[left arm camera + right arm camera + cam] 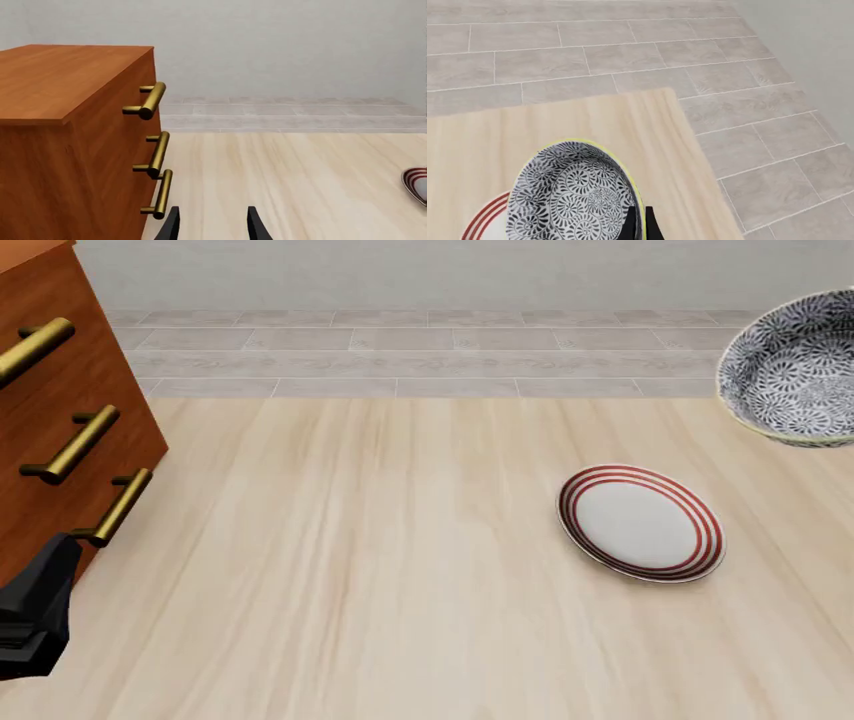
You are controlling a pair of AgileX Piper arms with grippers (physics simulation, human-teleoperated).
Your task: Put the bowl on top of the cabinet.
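Bowl point(790, 370) lifted, pinched at rim by right gripper point(638, 220); far from cabinet point(60, 420). Left gripper point(212, 225) wide, holding nothing. Placement pending.

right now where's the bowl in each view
Front view: bowl at the right edge, lifted and tilted, above the plate.
Right wrist view: low in the picture, its rim in the right gripper.
Left wrist view: not in it.
Shared landmark: the red-ringed plate shows in all three.
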